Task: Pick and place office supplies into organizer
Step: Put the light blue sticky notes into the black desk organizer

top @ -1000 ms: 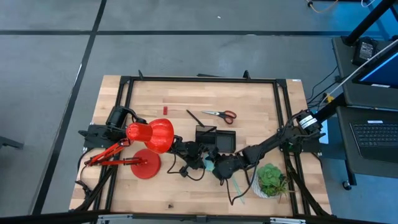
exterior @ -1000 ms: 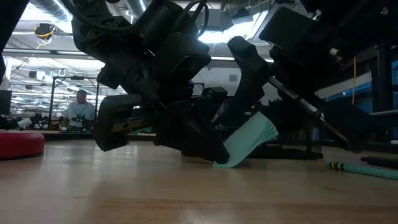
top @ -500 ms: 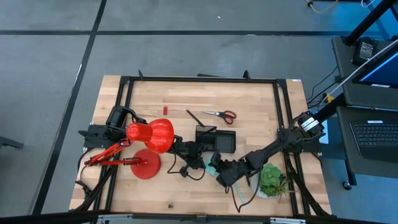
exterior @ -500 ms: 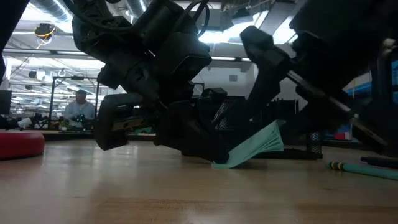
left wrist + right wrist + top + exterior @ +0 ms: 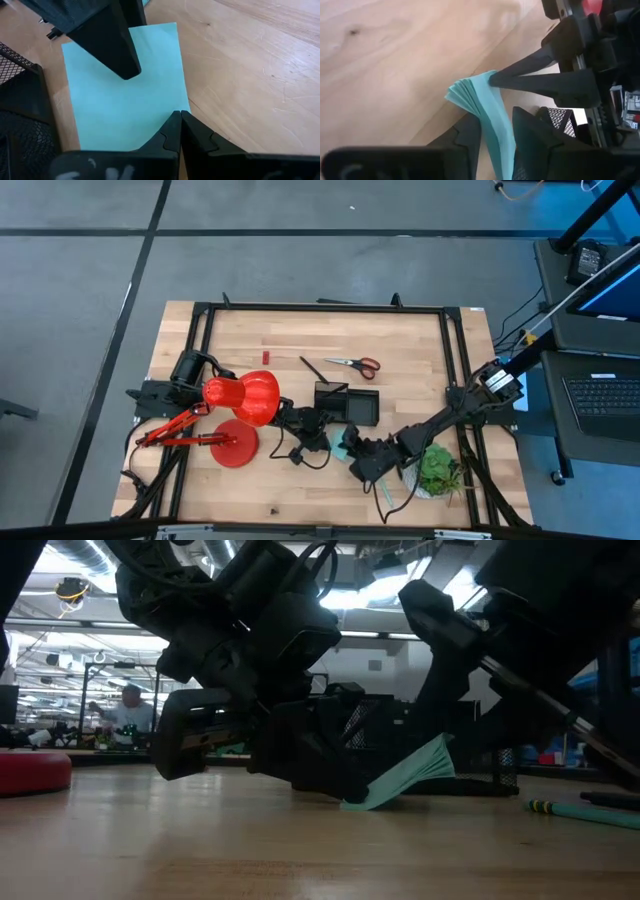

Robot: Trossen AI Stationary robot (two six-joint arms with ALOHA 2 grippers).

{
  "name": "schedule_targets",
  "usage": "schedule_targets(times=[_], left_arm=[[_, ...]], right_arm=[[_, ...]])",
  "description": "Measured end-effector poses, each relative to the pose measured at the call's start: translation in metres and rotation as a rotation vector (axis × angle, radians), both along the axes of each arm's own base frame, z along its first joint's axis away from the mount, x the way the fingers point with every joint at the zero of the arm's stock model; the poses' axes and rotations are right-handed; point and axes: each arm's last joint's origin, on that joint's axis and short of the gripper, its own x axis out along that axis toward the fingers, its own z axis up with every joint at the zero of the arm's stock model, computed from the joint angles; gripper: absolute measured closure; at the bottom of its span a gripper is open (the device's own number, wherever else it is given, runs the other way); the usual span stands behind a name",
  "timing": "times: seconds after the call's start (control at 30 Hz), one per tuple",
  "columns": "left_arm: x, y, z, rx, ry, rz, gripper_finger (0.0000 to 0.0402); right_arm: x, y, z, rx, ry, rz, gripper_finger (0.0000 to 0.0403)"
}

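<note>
Spanning the wooden counter (image 5: 300, 330) are two dark arms, one red desk lamp (image 5: 243, 402), one potted plant (image 5: 437, 467), one black organizer (image 5: 349, 405) with two compartments, one pair of red-handled scissors (image 5: 355, 363), one thin black pen (image 5: 313, 368), one pale teal pen (image 5: 384, 489), one light-blue sticky-note pad (image 5: 125, 95) and one tiny red piece (image 5: 267, 357). From the left edge, the left arm stretches low across the counter, passing under the lamp's shade toward the middle; the right arm comes in from the right edge and slopes down toward the same spot, just in front of the organizer. There the left gripper (image 5: 178, 131) slants down to the counter with its jaws pinched tight together on one edge of the pad, tips meeting over the blue paper. Opposite it, the right gripper (image 5: 495, 131) has its two fingers (image 5: 532, 132) standing either side of the pad's other edge, partly closed around it, the sheets fanning out between them; whether they press the paper cannot be told. In the low view the pad (image 5: 400, 772) is tilted, one edge down on the counter and the other lifted, just beside the organizer's mesh wall. The scissors, black pen and red piece lie behind the organizer, well apart from both grippers, and the teal pen lies near the plant pot.
</note>
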Motion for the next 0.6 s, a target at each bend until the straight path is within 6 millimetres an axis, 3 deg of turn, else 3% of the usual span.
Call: schedule_targets(times=[0.27, 0.6], left_arm=[[0.0007, 0.0035, 0.0000, -0.017, 0.008, 0.024, 0.0399], [0.0008, 0.0040, 0.0000, -0.018, 0.009, 0.027, 0.0400]], right_arm=[[-0.0043, 0.0060, -0.0003, -0.008, 0.007, 0.024, 0.0328], [-0.0053, 0.0073, 0.0000, -0.020, -0.001, 0.018, 0.0332]])
